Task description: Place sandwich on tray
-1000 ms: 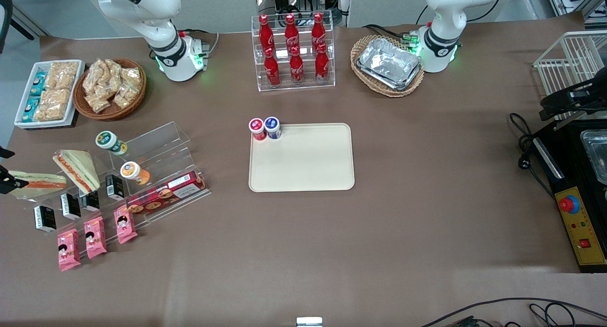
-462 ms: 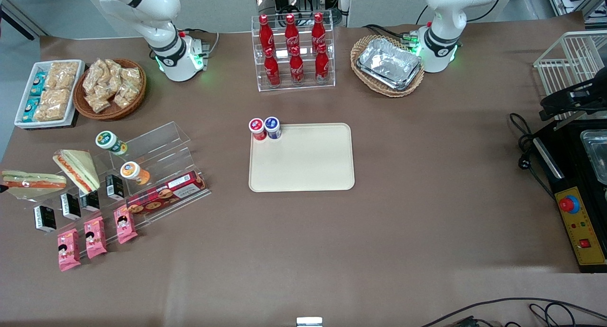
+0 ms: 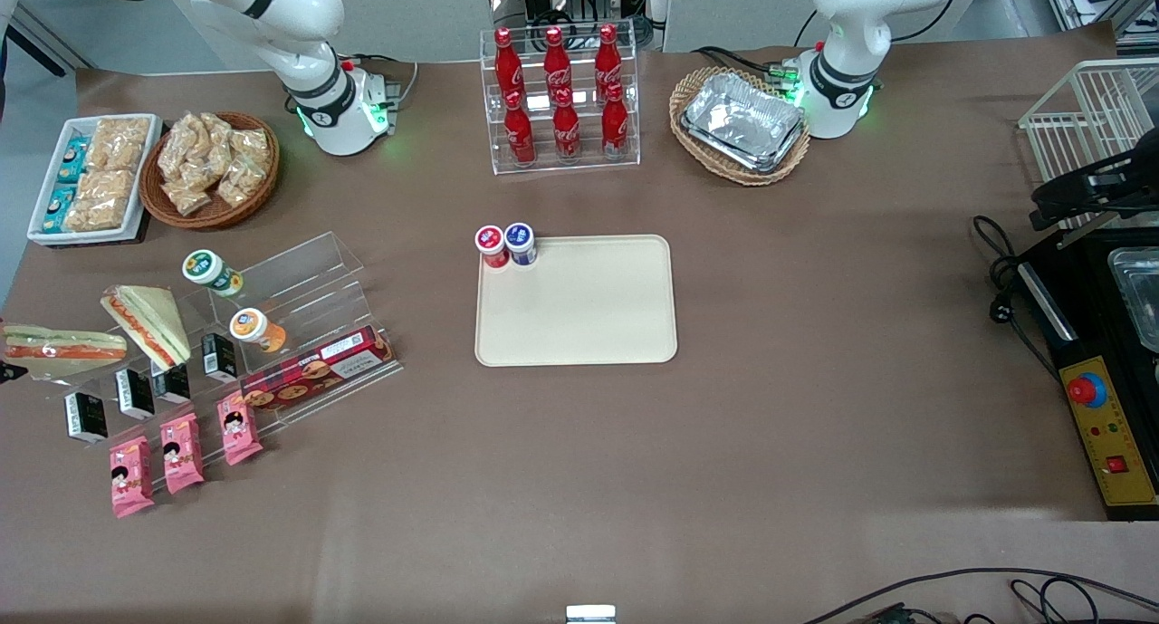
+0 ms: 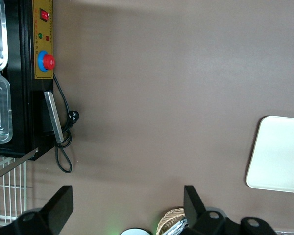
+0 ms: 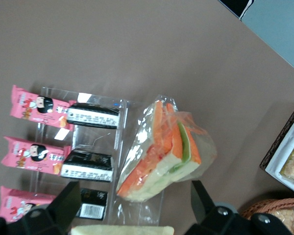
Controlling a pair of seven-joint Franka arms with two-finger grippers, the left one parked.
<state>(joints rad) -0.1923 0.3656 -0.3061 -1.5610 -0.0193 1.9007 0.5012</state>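
At the working arm's end of the table, the sandwich [image 3: 63, 347], a clear-wrapped wedge of white bread with orange and green layers, lies by a clear acrylic rack [image 3: 299, 284]. The gripper [image 5: 133, 190] hangs above it, fingers spread wide. Well apart, mid-table, the flat cream tray [image 3: 579, 330] holds two capped jars [image 3: 505, 244] at one corner.

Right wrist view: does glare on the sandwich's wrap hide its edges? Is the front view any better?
Right wrist view: only a faint sheen on the sandwich wrap, and its layers read clearly; the open gripper hangs above it, fingers dark and soft. Front view: evenly lit, but there the sandwich sits at the frame's edge.
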